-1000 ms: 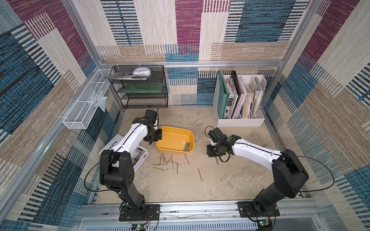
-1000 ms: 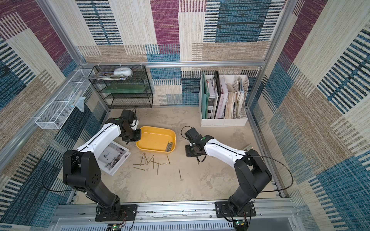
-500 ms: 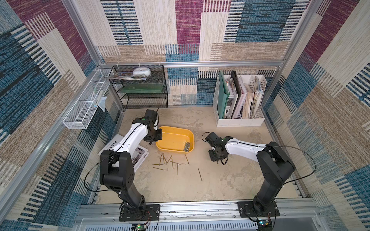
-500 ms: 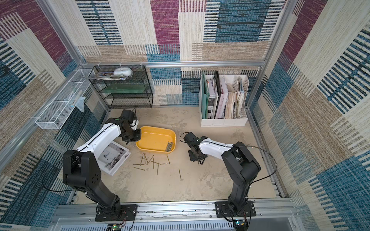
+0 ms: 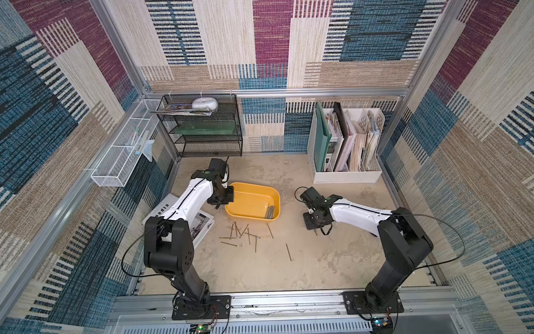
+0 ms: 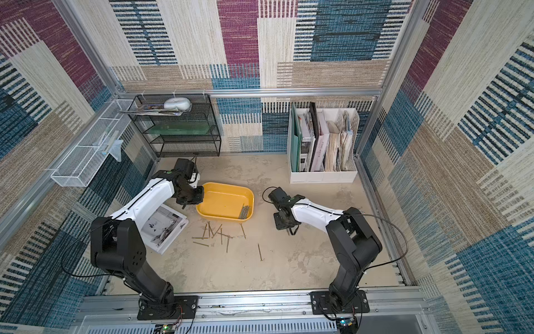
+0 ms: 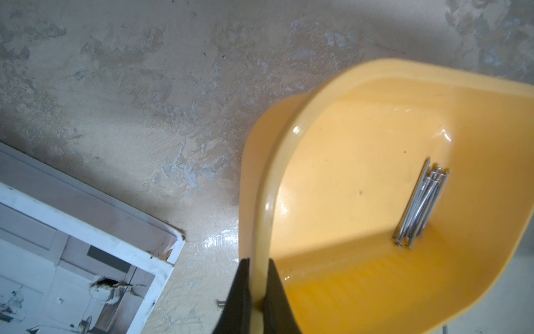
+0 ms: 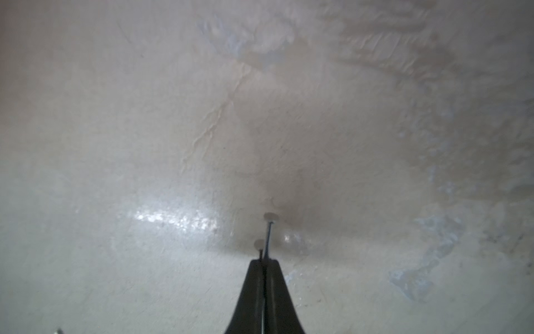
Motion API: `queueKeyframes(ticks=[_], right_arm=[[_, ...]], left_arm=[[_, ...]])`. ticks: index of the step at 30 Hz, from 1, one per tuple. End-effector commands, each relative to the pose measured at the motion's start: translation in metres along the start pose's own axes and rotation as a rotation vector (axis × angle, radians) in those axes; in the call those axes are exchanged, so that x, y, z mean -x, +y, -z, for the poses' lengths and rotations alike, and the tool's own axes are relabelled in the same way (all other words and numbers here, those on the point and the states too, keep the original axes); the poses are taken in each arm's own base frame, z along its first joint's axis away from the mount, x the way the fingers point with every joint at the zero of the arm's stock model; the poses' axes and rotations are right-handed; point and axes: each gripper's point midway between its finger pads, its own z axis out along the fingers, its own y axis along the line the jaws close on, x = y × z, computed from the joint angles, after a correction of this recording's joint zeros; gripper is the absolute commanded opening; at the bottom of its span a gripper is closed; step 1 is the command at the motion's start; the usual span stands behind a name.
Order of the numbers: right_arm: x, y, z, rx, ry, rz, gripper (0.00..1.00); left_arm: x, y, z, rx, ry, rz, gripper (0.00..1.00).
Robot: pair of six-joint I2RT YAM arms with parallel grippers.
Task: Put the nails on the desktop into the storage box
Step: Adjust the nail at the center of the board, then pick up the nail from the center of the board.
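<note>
Left gripper (image 7: pixel 257 261): fingers closed on the rim of the storage box (image 7: pixel 375 138), one finger inside the wall and one outside.
Boxed nails (image 7: pixel 420 202): a bundle on the tub floor, well apart from those fingers, toward the opposite wall.
Right gripper (image 8: pixel 264 261): fingers pressed together on two held nails (image 8: pixel 268 231), whose heads protrude beyond the fingertips over the desktop (image 8: pixel 144 144).
Loose nails (image 5: pixel 245 232): scattered on the desktop just beside the box, apart from both pairs of fingers.
</note>
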Motion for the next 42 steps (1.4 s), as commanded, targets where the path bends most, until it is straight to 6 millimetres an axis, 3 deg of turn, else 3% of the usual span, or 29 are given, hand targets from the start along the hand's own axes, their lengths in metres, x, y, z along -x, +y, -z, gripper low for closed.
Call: queueKeyframes(ticks=[1,7,10,13,20,24,36,42], right_arm=[[0.001,-0.001,0.013,0.0,-0.006,0.005,0.01],[-0.003,0.005,0.011,0.036,0.01,0.013,0.11],[-0.006,0.006,0.005,0.036,0.03,0.011,0.32],[-0.005,0.006,0.006,0.042,0.021,0.005,0.35],[-0.008,-0.007,0.01,-0.022,0.023,0.026,0.34],[-0.018,-0.005,0.006,-0.007,0.058,0.031,0.33],[-0.033,-0.01,-0.008,0.049,0.108,-0.137,0.32],[-0.03,-0.012,-0.014,0.076,0.104,-0.192,0.35]], left_arm=[[0.004,-0.004,0.002,-0.022,-0.008,-0.005,0.0],[0.004,-0.005,0.003,-0.025,-0.009,-0.005,0.0],[0.004,-0.004,0.003,-0.025,-0.009,-0.004,0.0],[0.004,-0.005,0.002,-0.027,-0.009,-0.004,0.0],[0.004,-0.005,0.003,-0.029,-0.01,-0.005,0.0],[0.004,-0.006,0.003,-0.031,-0.009,-0.005,0.0],[0.004,-0.006,0.003,-0.035,-0.009,-0.005,0.0],[0.005,-0.006,0.004,-0.036,-0.011,-0.005,0.0]])
